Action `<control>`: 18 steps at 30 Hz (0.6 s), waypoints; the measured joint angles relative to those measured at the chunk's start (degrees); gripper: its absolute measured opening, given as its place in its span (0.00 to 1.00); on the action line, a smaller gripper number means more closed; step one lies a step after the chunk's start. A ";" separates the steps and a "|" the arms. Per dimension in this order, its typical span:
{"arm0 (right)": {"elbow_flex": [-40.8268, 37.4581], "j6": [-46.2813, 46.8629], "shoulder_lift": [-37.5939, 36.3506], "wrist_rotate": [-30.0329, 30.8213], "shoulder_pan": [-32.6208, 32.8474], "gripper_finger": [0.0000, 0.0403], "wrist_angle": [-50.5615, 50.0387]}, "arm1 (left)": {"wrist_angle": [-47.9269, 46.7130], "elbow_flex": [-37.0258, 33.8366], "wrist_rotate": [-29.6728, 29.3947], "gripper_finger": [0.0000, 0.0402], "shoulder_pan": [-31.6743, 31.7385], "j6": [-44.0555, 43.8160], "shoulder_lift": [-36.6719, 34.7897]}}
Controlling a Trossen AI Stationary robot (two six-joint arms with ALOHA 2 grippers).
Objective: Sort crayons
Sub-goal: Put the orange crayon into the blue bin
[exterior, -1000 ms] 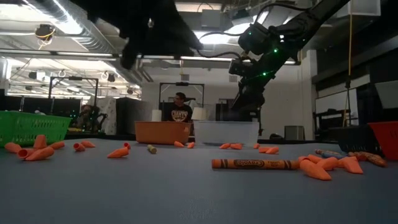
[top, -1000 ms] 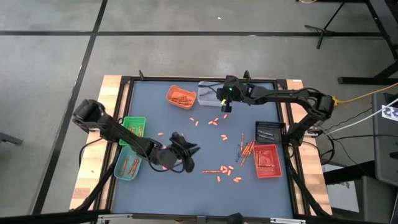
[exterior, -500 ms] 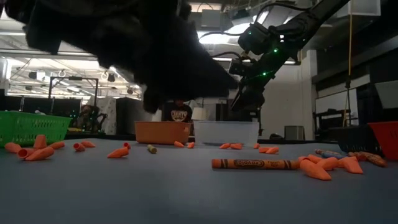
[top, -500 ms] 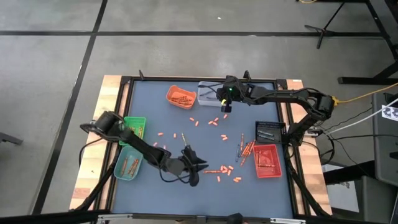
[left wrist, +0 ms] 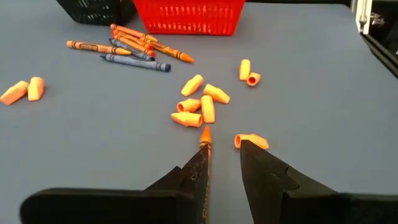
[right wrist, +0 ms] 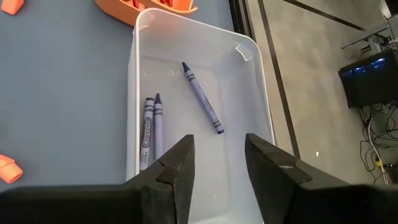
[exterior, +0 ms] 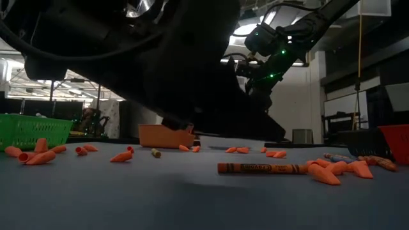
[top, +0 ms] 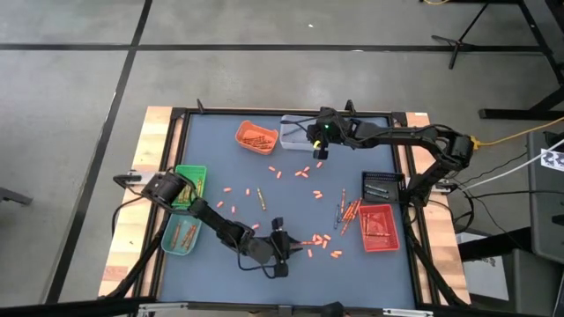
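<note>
An orange crayon point(exterior: 262, 168) lies flat on the blue table near its front edge, next to several loose orange caps point(left wrist: 202, 102). My left gripper point(left wrist: 224, 155) is open and hovers low over this crayon point(left wrist: 204, 155), whose length runs under one finger; the low view shows a gap between them. More crayons point(top: 346, 211), orange and blue-grey, lie beside the red tray point(top: 379, 227). My right gripper point(right wrist: 217, 155) is open above the clear tray point(right wrist: 140, 74) at the far edge. Three blue-grey crayons point(right wrist: 202, 106) lie on the tray's floor.
An orange tray point(top: 256, 136) stands at the far left of the clear tray point(top: 293, 132). A green basket point(top: 189, 179) and a teal tray point(top: 181, 233) sit at the left edge. A black basket point(top: 383, 185) stands behind the red tray. Orange caps point(top: 295, 172) dot the table's middle.
My left gripper has come down and swung toward the table's right and near edge, rolling as it went, until it hangs low over the orange crayon by the caps. The crayons have stayed where they lay.
</note>
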 joint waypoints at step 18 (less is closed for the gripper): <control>0.00 4.58 0.00 -0.95 0.09 0.35 -0.43 | -12.86 0.10 -0.14 0.19 0.26 -8.58 -0.14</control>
